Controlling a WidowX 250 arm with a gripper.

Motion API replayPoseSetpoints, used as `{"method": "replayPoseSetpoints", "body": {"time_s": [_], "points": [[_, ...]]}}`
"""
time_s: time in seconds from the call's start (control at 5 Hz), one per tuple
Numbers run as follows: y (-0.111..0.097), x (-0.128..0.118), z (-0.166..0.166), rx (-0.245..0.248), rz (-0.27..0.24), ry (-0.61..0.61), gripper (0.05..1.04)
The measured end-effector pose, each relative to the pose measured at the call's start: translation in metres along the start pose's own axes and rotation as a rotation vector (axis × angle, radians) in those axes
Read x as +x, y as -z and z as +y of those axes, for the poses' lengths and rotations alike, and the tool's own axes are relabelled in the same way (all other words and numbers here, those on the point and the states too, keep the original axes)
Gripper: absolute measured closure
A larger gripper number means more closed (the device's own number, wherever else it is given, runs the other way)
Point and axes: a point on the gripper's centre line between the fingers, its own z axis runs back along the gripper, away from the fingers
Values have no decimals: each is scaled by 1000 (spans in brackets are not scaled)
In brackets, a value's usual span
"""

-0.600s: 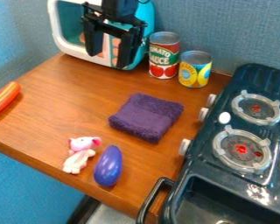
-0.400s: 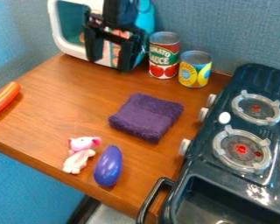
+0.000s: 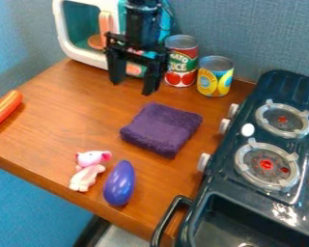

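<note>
The tool hangs with fingers spread; a folded purple towel lies before it. Careful movement should clear the tomato can beside it.

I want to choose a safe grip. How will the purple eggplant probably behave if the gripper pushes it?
The purple eggplant would probably roll sideways, since its body is rounded and lies on its side. Its glossy skin suggests a smooth, somewhat slippery surface. It looks stiff, probably hard plastic.
</note>
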Motion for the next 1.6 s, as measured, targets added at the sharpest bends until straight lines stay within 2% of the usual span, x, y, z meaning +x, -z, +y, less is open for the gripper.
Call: {"method": "replayPoseSetpoints", "body": {"time_s": [0.2, 0.4, 0.6, 0.8, 1.0, 1.2, 1.4, 1.6], "points": [[14, 9, 0, 7, -11, -85, 83], [30, 19, -12, -3, 8, -86, 83], [48, 28, -24, 10, 36, -79, 83], [59, 32, -29, 46, 33, -58, 83], [72, 34, -28, 58, 65, -72, 83], [73, 38, -27, 63, 63, -85, 83], [80, 41, -22, 31, 69, -94, 83], [85, 39, -5, -35, 71, -75, 83]]}}
